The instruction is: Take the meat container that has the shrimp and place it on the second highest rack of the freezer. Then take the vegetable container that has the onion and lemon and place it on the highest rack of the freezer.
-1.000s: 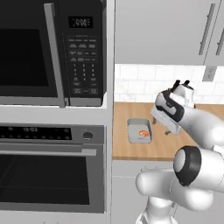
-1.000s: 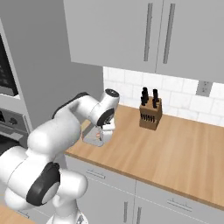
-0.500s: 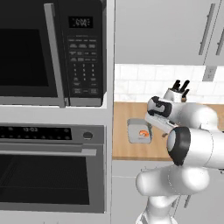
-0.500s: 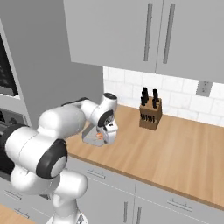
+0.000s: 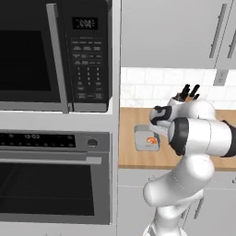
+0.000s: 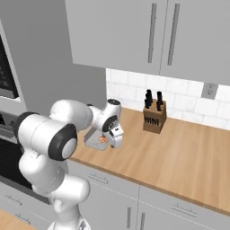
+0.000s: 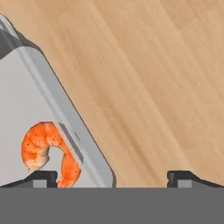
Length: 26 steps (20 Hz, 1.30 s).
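At lower left of the hand view, the shrimp (image 7: 48,151) lies in its grey container (image 7: 26,87) on the counter (image 7: 148,78). Claw (image 7: 113,177) released, jaws wide, straddling the container's right rim, which runs diagonally toward upper left.

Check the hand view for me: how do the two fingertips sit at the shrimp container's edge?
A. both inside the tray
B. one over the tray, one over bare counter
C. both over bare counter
B: the open gripper straddles the shrimp container rim, one fingertip beside the shrimp, the other over the wooden counter.
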{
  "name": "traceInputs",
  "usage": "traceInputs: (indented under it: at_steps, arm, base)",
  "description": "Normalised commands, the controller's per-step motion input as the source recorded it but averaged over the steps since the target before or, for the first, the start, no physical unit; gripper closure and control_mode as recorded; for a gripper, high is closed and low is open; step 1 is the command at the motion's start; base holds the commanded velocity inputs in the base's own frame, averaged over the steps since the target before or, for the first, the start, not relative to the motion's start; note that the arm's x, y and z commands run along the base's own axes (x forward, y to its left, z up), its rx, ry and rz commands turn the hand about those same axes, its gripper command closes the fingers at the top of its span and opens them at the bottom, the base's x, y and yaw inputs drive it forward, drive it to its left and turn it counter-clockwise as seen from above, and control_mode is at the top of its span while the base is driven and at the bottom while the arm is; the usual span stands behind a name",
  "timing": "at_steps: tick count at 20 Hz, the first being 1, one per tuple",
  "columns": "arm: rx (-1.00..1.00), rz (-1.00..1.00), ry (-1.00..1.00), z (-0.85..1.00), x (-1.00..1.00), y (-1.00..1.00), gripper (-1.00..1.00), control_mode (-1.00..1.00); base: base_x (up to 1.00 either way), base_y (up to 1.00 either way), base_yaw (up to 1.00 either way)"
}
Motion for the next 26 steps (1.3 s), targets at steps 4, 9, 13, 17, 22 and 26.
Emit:
traceInputs:
  at_steps: [4,9,13,17,22,26]
  arm:
    - [0.0,0.05,0.0,-0.31,0.16,0.0,1.0,-1.0]
    - [0.0,0.03,0.0,-0.13,0.2,0.0,1.0,-1.0]
    - [-0.01,0.0,0.0,-0.04,0.12,0.0,1.0,-1.0]
    - [-0.03,0.0,0.02,-0.1,0.07,0.01,1.0,-1.0]
    - [0.0,-0.03,-0.05,0.33,-0.46,0.19,1.0,-1.0]
    - [0.0,-0.1,-0.08,0.64,-1.0,0.17,1.0,-1.0]
  base:
    - [0.0,0.0,0.0]
    - [0.0,0.0,0.0]
    - [0.0,0.0,0.0]
    - [0.0,0.0,0.0]
    - [0.0,0.0,0.0]
    - [0.0,0.0,0.0]
